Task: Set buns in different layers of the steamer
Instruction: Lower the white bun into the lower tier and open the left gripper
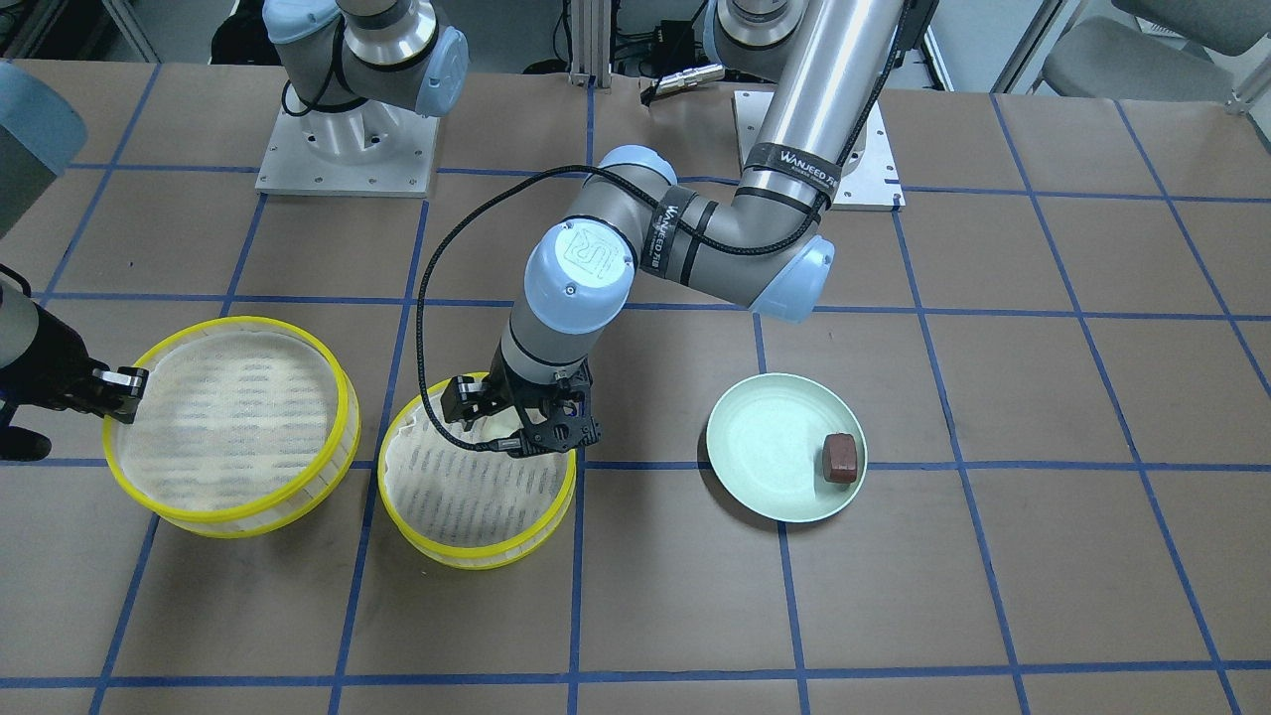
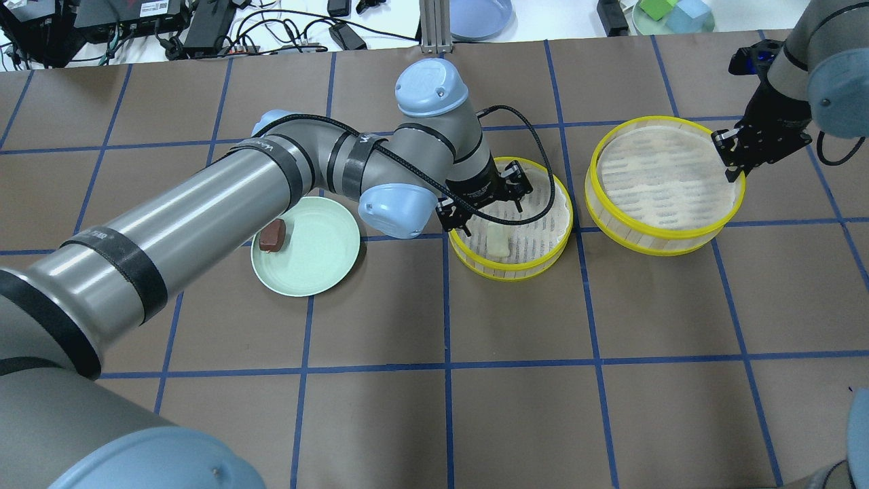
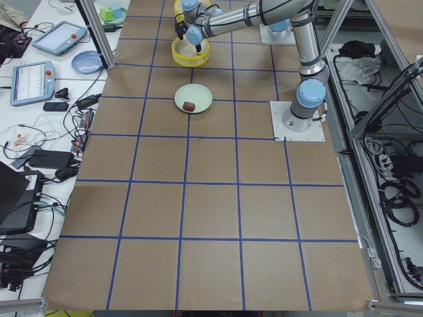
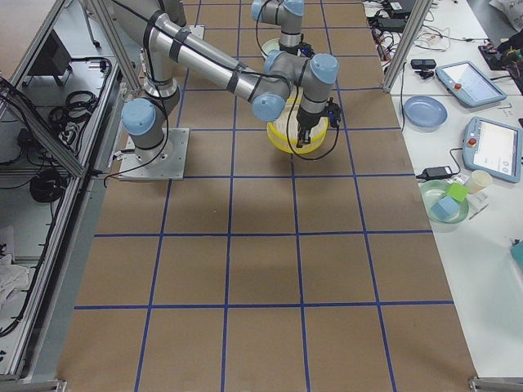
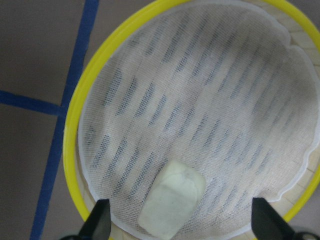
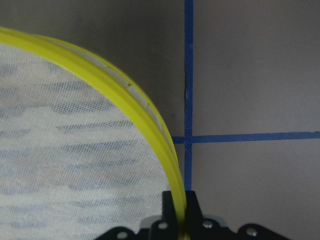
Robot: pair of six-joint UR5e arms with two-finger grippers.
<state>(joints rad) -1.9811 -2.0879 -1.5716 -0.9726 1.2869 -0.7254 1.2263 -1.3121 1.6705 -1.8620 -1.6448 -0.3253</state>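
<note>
The pale cream bun (image 2: 497, 241) lies on the mesh floor of the middle steamer tray (image 2: 509, 272), near its rim. My left gripper (image 2: 483, 204) hangs over this tray, open, with its fingers on either side of the bun (image 5: 172, 205) in the left wrist view. The dark reddish-brown bun (image 2: 273, 235) sits on the pale green plate (image 2: 319, 272). My right gripper (image 2: 730, 153) is shut on the yellow rim of the second steamer tray (image 2: 658, 244), whose mesh is bare. The rim (image 6: 150, 120) runs between the jaws in the right wrist view.
The two trays stand side by side, close together, in the front-facing view (image 1: 477, 556) (image 1: 228, 521). The plate (image 1: 755, 437) is to the robot's left of them. A blue plate (image 2: 478, 17), a bowl of blocks (image 2: 672, 13) and cables lie beyond the table's far edge.
</note>
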